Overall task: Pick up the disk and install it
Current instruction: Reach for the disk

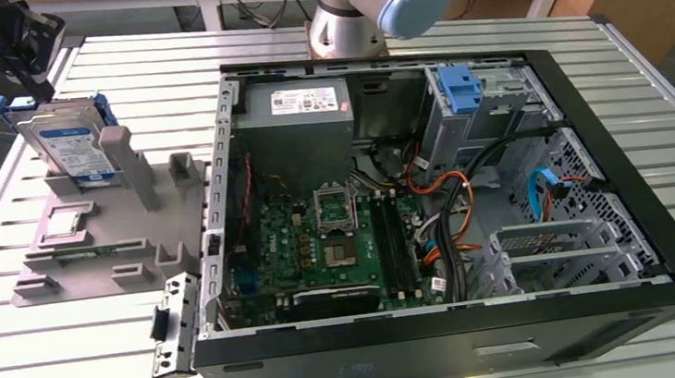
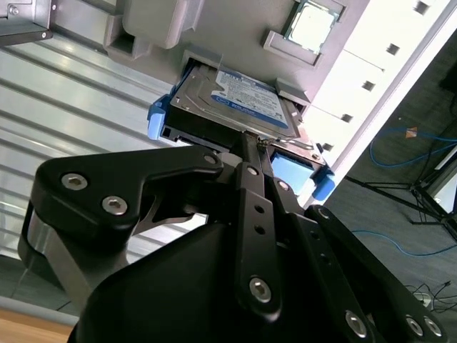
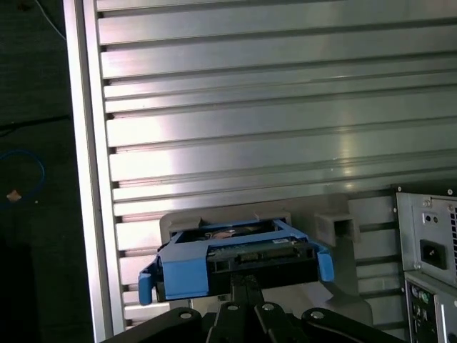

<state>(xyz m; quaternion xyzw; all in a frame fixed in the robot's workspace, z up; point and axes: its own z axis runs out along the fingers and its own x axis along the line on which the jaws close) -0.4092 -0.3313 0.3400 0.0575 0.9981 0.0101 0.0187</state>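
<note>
While disk stands in gray holder, gripper (pressed together) sits at its edge.

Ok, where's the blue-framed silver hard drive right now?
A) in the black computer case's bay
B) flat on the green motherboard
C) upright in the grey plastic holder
C: the blue-framed silver hard drive stands on edge in the grey plastic holder, outside the black computer case.
</note>
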